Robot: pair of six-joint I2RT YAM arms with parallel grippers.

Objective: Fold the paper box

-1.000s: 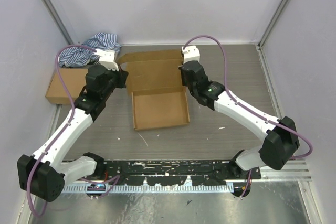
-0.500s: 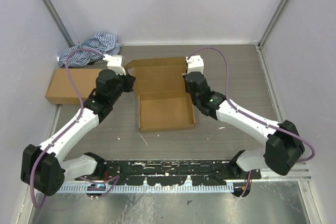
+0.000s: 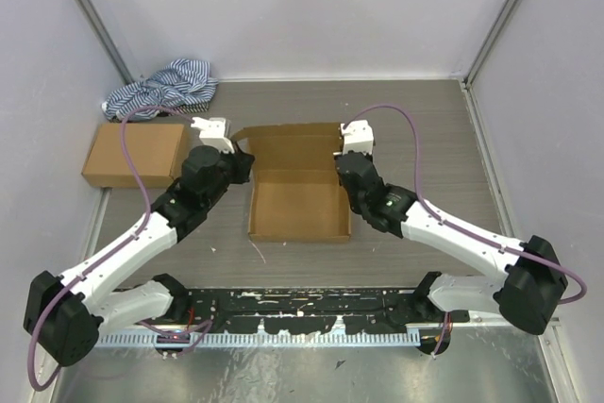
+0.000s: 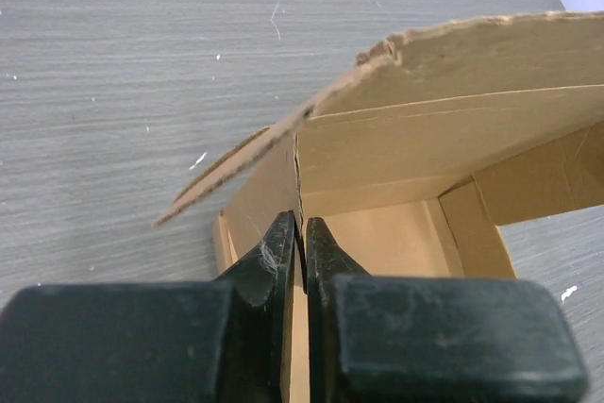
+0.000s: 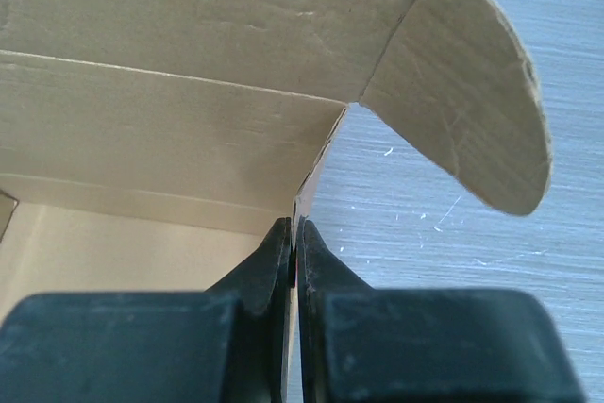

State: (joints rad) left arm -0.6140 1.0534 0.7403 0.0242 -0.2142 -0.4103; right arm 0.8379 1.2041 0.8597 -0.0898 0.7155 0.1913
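A grey wood-grain table [image 3: 425,129] sat between pale walls. The paper box [image 3: 297,205] stood near its middle, tray formed, lid tilted up at the far side. The left fingers [image 4: 278,257] pinched the lid's left edge and the right fingers [image 5: 276,252] its right edge, both narrowly closed on cardboard. From above, the wrists hid the fingertips; the wrist views cut off the box's near part.

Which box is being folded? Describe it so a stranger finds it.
Start at the middle of the table. The paper box sits there, an open brown tray with its lid raised, unlike the closed cardboard box by the left wall.
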